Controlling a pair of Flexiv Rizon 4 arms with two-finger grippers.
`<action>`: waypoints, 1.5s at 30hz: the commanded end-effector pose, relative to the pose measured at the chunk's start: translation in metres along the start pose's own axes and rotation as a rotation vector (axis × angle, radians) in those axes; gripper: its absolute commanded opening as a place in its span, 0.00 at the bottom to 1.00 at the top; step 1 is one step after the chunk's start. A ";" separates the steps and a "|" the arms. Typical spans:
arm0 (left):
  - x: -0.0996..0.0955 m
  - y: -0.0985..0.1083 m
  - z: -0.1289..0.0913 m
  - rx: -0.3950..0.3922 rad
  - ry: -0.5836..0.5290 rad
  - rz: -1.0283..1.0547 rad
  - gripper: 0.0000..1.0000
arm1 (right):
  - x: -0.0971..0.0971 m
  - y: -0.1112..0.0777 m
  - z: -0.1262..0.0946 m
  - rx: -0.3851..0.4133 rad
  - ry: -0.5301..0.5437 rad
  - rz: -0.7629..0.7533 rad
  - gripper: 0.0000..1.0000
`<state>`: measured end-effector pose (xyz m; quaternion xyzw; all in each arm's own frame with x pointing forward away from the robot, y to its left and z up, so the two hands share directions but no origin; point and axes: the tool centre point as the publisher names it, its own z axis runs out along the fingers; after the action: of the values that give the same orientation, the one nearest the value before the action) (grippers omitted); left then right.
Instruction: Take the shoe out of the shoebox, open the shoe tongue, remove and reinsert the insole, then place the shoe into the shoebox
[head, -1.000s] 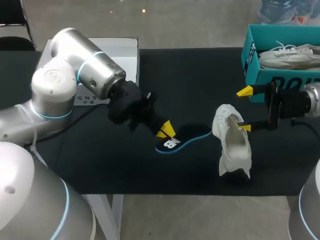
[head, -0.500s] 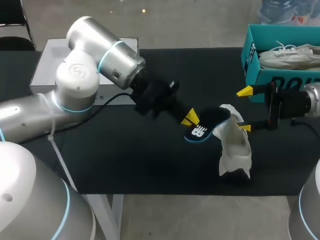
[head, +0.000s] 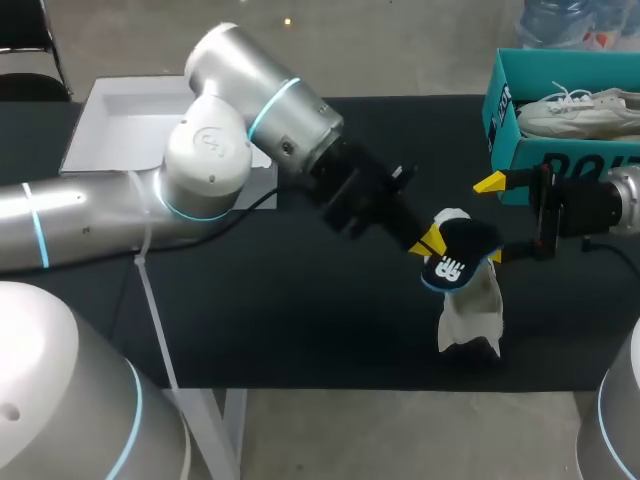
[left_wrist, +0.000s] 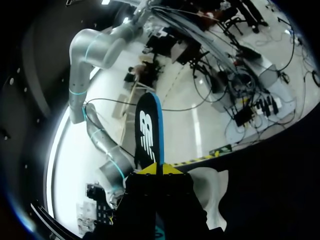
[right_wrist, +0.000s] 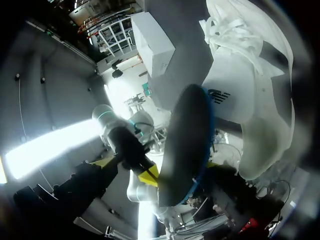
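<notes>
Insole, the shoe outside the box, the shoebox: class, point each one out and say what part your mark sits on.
insole (head: 465, 243): head view, its dark face above the white logo.
shoe outside the box (head: 470, 315): head view, the white upper below the insole.
shoebox (head: 518, 160): head view, its teal front wall.

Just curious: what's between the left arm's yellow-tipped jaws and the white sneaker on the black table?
A black insole with a blue rim, gripped by those jaws, its end at the white sneaker's opening, seen in the head view.
</notes>
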<state>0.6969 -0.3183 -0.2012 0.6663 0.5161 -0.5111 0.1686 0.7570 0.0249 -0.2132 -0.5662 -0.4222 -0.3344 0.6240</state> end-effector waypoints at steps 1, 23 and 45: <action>-0.003 0.002 0.004 -0.005 0.005 -0.001 0.00 | 0.000 -0.001 0.001 -0.003 -0.002 0.000 1.00; -0.001 0.012 -0.011 -0.076 0.004 -0.029 0.00 | 0.000 -0.001 0.001 -0.003 -0.002 0.000 0.00; -0.008 0.005 -0.008 -0.057 -0.032 -0.102 1.00 | 0.000 -0.001 0.001 -0.003 -0.002 0.000 0.00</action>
<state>0.7067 -0.3275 -0.1936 0.6245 0.5608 -0.5162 0.1704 0.7569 0.0248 -0.2133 -0.5662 -0.4222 -0.3343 0.6240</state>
